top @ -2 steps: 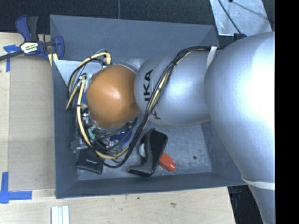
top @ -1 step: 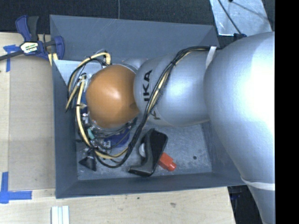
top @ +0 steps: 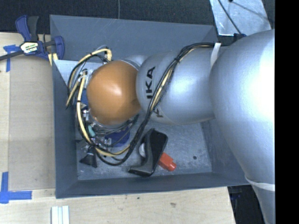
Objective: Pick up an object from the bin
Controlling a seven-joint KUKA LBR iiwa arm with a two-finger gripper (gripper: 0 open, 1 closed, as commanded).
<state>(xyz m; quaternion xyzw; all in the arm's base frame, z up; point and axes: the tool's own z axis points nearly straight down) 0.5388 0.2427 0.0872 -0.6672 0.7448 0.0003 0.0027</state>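
Showing across the silver arm [top: 187, 92] are the black letters "KA", with cables crossing beside them. The gripper [top: 89, 157] is hanging low in the grey metal bin [top: 140, 29], under the orange cover [top: 112, 92]; whether it is spread or pressed together I cannot tell. Near it, toward the arm, a black bent piece [top: 152, 155] is lying on the speckled floor, with a small orange-red piece [top: 167, 162] just beyond.

A black, bent, bracket-like piece [top: 152, 154] lies on the floor of the bin [top: 140, 185], in the lower middle of the frame, its longer arm slanting up to the right. Just beside its right edge a small orange-red cylinder [top: 167, 162] lies on its side. A white bit [top: 141, 149] shows at the bracket's left. Further left a blue thing [top: 119, 136] peeks out, mostly hidden.
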